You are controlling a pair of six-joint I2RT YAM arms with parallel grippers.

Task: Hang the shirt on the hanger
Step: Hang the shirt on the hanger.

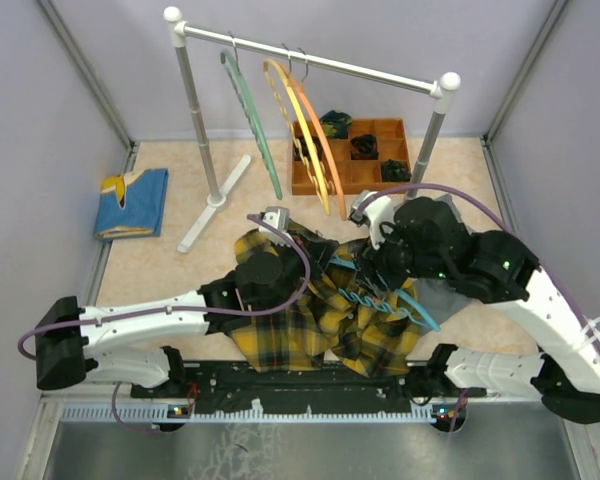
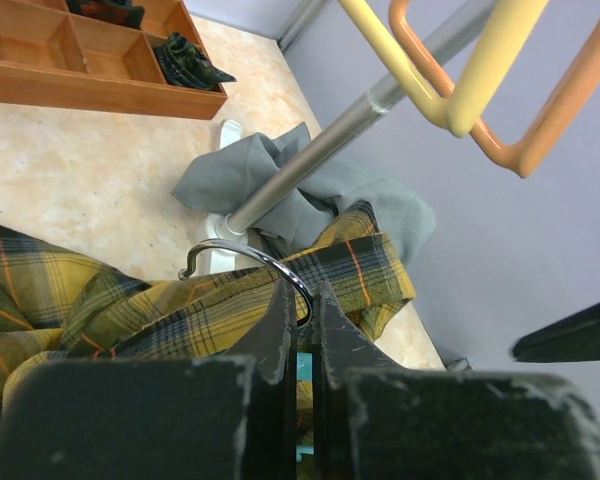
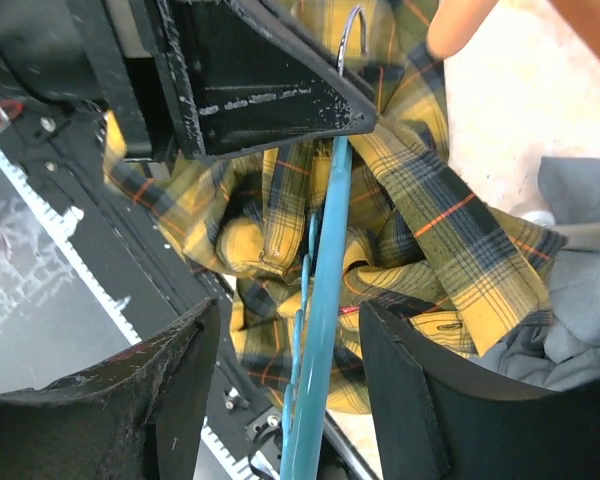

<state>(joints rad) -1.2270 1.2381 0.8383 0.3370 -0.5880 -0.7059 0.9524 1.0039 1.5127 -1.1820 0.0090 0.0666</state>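
Quick headcount here. Hangers: four, namely the green hanger point(image 1: 250, 122), orange hanger point(image 2: 560, 120) and yellow hanger point(image 2: 490, 70), plus the blue hanger point(image 3: 323, 300). One plaid shirt point(image 1: 290, 335), one grey garment point(image 2: 280, 180), one folded blue cloth point(image 1: 135, 200). One clothes rack point(image 1: 380, 72), one wooden tray point(image 2: 80, 92) with three dark bundles point(image 1: 365, 147) that I can make out (could be more behind the hangers). Two robot arms, left arm point(image 1: 150, 320) and right arm point(image 1: 540, 290).

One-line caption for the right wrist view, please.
Left pincer clamps the teal hanger near its hook over the crumpled plaid shirt; open right pincer straddles the hanger's arm.
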